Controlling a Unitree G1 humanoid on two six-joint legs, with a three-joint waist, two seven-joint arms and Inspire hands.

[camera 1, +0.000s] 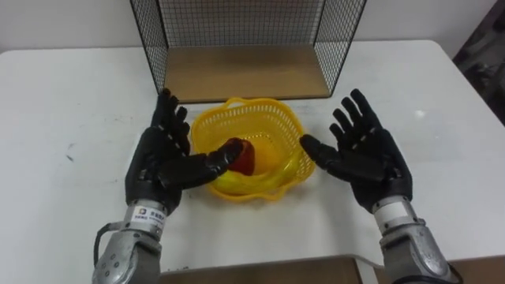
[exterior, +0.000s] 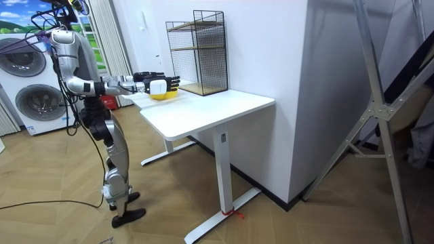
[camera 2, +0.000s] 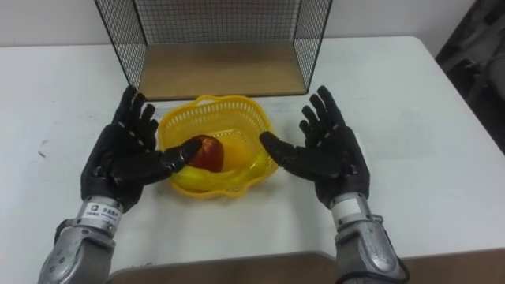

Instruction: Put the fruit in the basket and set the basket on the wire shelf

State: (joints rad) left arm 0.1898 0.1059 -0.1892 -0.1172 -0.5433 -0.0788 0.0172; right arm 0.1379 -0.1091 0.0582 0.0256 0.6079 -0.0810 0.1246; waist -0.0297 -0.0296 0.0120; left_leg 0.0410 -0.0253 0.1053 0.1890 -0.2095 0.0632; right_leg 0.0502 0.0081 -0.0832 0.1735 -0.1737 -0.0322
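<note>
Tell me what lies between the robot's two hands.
The yellow basket, holding a red fruit, sits between the left hand and right hand, as both eye views show.

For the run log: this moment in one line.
fruit in basket | basket on table, before wire shelf | left robot hand open | right robot hand open

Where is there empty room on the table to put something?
The white table is bare left of the left hand and right of the right hand. The wire shelf has a bare wooden floor. The middle is crowded: both open hands flank the yellow basket holding fruit.
</note>
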